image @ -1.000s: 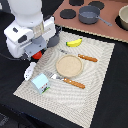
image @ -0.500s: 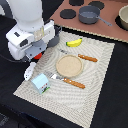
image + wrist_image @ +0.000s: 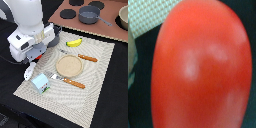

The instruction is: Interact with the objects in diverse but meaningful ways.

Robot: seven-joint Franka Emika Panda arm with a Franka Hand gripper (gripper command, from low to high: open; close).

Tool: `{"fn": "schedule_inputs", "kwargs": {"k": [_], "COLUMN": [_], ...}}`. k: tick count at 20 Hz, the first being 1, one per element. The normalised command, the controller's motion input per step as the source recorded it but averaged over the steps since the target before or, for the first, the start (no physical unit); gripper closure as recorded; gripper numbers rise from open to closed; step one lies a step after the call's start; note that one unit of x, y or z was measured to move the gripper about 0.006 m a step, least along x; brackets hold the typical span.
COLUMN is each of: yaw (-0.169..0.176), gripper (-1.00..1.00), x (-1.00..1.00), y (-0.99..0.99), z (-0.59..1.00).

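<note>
Since the wrist camera is getting almost nothing but red, you're basically looking at the tomato (image 3: 203,65) pressed right up under the gripper (image 3: 39,49). I'm guessing it's sitting between the fingers, but neither view is showing the jaws, so I can't tell how they're set, though you're not clamped on it. In the exterior view the arm is hanging over the placemat's (image 3: 100,75) edge at the exterior view's left, and its body is hiding most of the tomato. Just below it a little white thing with dark spots is lying, with the carton (image 3: 41,83) standing beside it. Further out, the banana (image 3: 74,42) is resting near the mat's far edge, and the grey pot (image 3: 90,14) is sitting well apart on the brown board (image 3: 112,31).
</note>
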Motion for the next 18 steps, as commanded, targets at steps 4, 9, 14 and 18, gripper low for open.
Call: {"fn": "schedule_inputs", "kwargs": {"k": [4, 9, 14, 18], "yaw": [-0.016, -0.005, 0.0, -0.017], "gripper": [-1.0, 1.0, 1.0, 1.0], "x": [-0.56, -0.62, -0.53, -0.13], "y": [0.2, 0.18, 0.14, 0.1], "z": [0.12, 0.05, 0.0, 0.04]}}
